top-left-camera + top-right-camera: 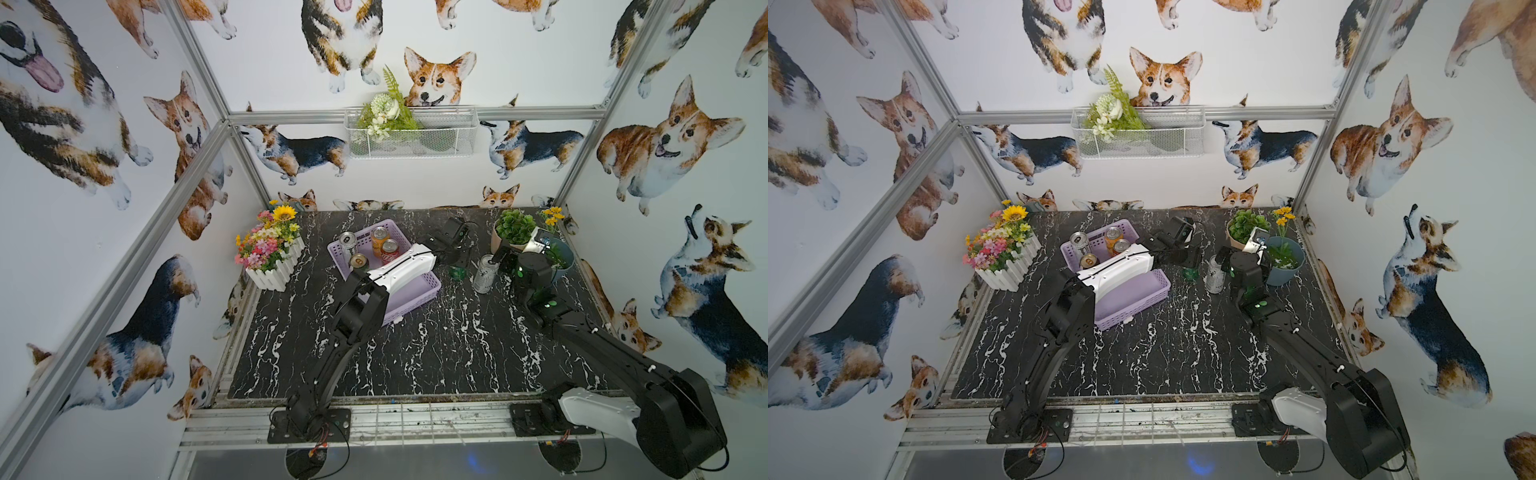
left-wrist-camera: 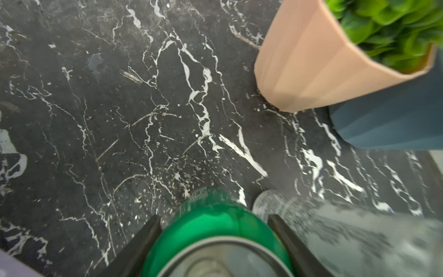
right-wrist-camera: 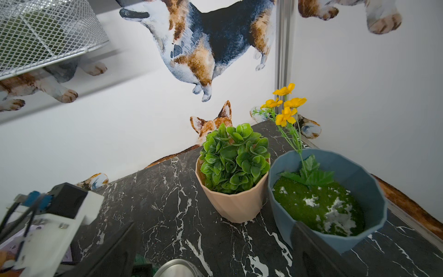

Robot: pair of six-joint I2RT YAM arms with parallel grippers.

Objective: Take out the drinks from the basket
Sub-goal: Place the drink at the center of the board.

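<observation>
L gripper [image 2: 213, 217] pinches small green metal can [image 2: 215, 230] to stand it by tall silver-white can [image 1: 485, 274], outside lavender plastic basket [image 1: 415, 293]; R gripper [image 3: 214, 239] spread wide.

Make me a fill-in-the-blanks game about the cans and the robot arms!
1. The left gripper holds a can coloured ____.
2. The lavender basket shows ____ cans.
3. The right gripper, above the silver can, is ____.
4. The yellow flowers stand in the pot coloured ____.
Missing words: green, four, open, blue.
</observation>
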